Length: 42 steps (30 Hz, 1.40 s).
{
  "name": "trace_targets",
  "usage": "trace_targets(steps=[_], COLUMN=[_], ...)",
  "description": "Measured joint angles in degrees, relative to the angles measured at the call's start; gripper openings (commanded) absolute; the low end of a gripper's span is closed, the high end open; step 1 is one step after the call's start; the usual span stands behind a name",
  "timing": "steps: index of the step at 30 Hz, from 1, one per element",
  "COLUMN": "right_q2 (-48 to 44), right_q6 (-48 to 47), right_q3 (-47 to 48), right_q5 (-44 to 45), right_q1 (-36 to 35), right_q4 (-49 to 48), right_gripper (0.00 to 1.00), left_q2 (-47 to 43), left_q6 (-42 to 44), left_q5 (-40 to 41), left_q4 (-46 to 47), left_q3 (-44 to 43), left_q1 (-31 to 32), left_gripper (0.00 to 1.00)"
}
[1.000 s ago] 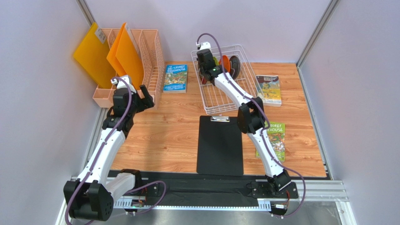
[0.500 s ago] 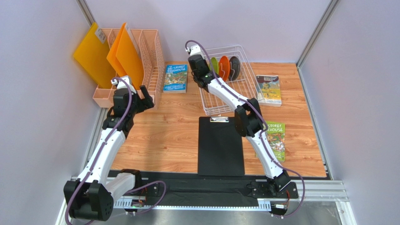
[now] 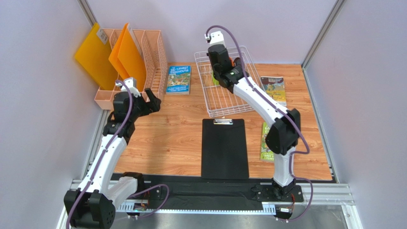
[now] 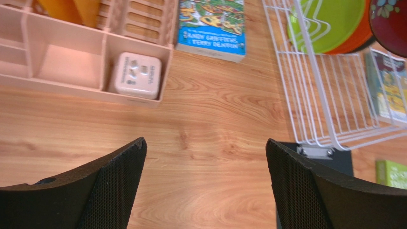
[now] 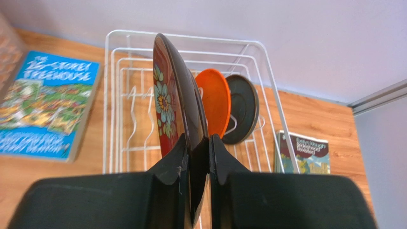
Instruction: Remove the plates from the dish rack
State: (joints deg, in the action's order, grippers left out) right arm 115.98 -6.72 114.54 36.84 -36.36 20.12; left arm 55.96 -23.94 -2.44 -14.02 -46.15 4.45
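**dark red plate [image 5: 167,105] pinched over dish rack [image 5: 181,38]**

The right gripper [image 5: 197,143] is clamped on the plate's rim, which is held upright and edge-on above the wires; the orange plate [image 5: 215,107] and grey plate [image 5: 243,112] are slotted just beyond; the left gripper [image 4: 205,148] is spread wide and empty, well apart.

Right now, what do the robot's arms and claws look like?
The left arm and right arm are white tubes with chunky black joints. A thin purple cable loops along each one. The left claw and right claw each have two black fingers with a fine, bumpy mesh texture.
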Motion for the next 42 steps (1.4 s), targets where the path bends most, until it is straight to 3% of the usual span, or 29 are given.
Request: trace_targets(steps=[9,16,22,32,41,42], right_q2=[-28.3,-43.15,-41.4,-30.97,-26.18,-25.55], right_q6=[12.13,22.62,29.57,35.65,39.56,40.17], right_q3=[-21.53,-39.93,-49.48,-50.34,-47.52,-47.21], right_q5=[-19.12,-36.63,-47.12,-57.11,-62.25,-63.06], right_q1=[-0.39,-0.5,-0.87,-1.4,-1.4,-1.4], right_q4=[11.21,9.42,3.48,-8.9,-15.28,-16.28], right_gripper=[0.0,0.0,0.0,0.0,0.0,0.0], left_q2=[-0.81,-5.09,-14.01,-16.63,-11.3,-10.29], left_q6=[-5.14,-10.6,-11.67,-16.06,-22.56,-23.47], left_q5=[-15.39,-20.61,-19.63,-21.64,-24.44,-24.85], left_q4=[7.63,11.76,10.47,11.3,23.96,25.68], left_q3=[5.14,10.78,13.81,22.14,25.62,25.68], left_q1=[0.02,0.02,0.02,0.02,0.02,0.02], left_gripper=[0.99,0.99,0.99,0.92,0.76,0.66])
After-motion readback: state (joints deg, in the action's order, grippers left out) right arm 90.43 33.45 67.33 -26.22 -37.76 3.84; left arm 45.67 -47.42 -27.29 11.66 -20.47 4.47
